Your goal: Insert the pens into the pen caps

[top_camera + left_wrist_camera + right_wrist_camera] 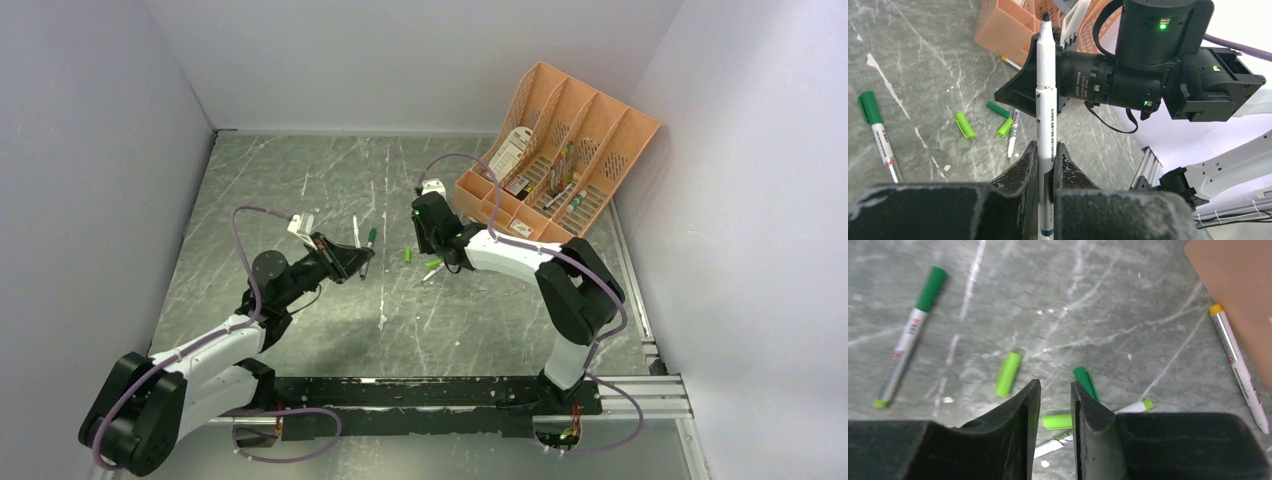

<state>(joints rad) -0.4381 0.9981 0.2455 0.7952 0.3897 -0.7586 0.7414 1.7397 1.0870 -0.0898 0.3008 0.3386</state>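
Left wrist view has the left gripper [1046, 150] clamped on a bare-tipped pen [1046, 75] held upright, while the right gripper [1054, 390], jaws slightly apart and empty, hovers over loose green caps [1008, 374] on the table [1128, 300], so I'd judge only the capped pen [905, 340] lying nearby finished.

The overhead view looks down from high behind both arm bases, far enough back to take in the whole counter [330, 190] and the orange organizer [560, 150]. The left wrist view sits low behind the left end effector [1046, 150], facing across at the right arm [1148, 60]. The right wrist view looks steeply down past the right end effector [1054, 390], close to the counter. All three share the loose pale green cap [1008, 374].
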